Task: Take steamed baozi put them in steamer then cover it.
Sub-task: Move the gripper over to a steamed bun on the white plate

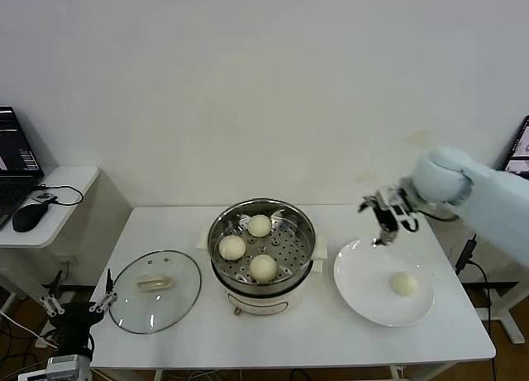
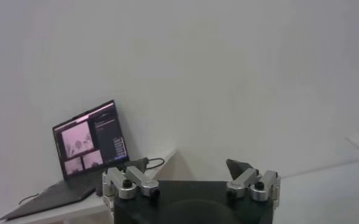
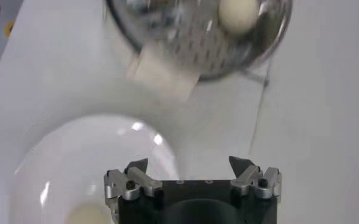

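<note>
The steamer [image 1: 216, 257] stands at the table's middle with three baozi inside: one at the back [image 1: 259, 226], one on the left [image 1: 232, 247], one in front [image 1: 264, 268]. A fourth baozi [image 1: 403, 283] lies on the white plate [image 1: 364, 290] at the right. The glass cover [image 1: 178, 302] lies flat on the table to the left of the steamer. My right gripper [image 1: 382, 237] is open and empty, above the plate's far edge. In the right wrist view [image 3: 188, 163] it hovers over the plate [image 3: 57, 164], with the steamer [image 3: 270, 42] and one baozi [image 3: 238, 13] beyond. My left gripper [image 1: 78, 302] is open, parked off the table's front left corner.
A side desk [image 1: 62, 195] at the far left holds a laptop [image 1: 15, 154] and a mouse [image 1: 29, 216]. The left wrist view shows that laptop [image 2: 91, 143] and the wall. The table's front edge runs just below the plate and cover.
</note>
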